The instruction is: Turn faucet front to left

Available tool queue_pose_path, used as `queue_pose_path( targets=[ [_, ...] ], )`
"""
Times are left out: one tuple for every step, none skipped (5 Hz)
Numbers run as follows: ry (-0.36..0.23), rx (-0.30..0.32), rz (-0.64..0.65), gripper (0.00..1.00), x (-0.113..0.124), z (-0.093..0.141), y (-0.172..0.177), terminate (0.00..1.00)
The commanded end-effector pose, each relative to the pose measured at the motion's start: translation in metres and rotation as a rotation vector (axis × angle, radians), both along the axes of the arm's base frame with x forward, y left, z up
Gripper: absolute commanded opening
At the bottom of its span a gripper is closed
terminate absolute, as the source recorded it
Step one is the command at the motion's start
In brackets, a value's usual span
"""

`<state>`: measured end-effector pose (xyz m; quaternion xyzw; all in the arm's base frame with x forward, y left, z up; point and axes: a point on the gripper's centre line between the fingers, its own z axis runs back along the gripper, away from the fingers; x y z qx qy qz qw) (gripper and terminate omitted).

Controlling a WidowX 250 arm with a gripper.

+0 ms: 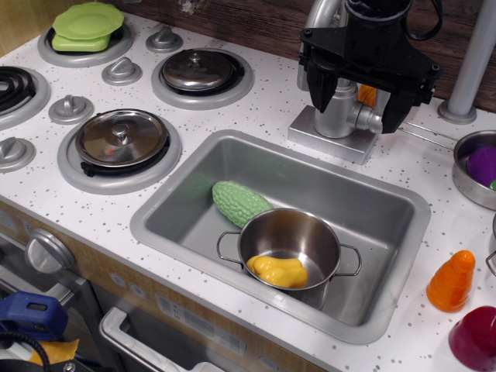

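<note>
Faucet (339,116) sits on its square base plate at the back edge of the sink (178,198), column upright, stubby lever sticking out to the picture's right, spout curving up behind the arm and mostly hidden. Hand (359,105) is spread wide, one black finger (320,91) on each side of the faucet column, straddling it from above; can't tell if either finger actually touches the column. Nothing gripped. In the sink: bumpy green vegetable (239,203) lying on the floor, touching or just beside a steel pot (291,246) with a yellow item (277,270) inside. Desk (256,108) to the left has burners, two with steel lids (122,136), a green plate (87,23) at the far back corner. Plain grey pole (474,66) stands back right, well apart from the faucet. Orange cone-shaped toy (452,281) near the front right.
</note>
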<state>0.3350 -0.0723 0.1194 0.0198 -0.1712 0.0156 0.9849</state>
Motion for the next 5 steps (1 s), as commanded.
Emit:
queue_pose_path(
  targets=[
    [-0.053,-0.017,-0.058,1.0,0.015,0.014,0.009,0.0],
    [-0.07,-0.009,-0.088,1.0,0.018,0.011,0.019,0.0],
    [-0.087,0.013,-0.112,1.0,0.021,0.007,0.027,0.0],
    [-0.095,0.03,-0.125,1.0,0.021,0.006,0.034,0.0],
    [-0.098,0.042,-0.162,1.0,0.024,0.005,0.045,0.0]
  ],
)
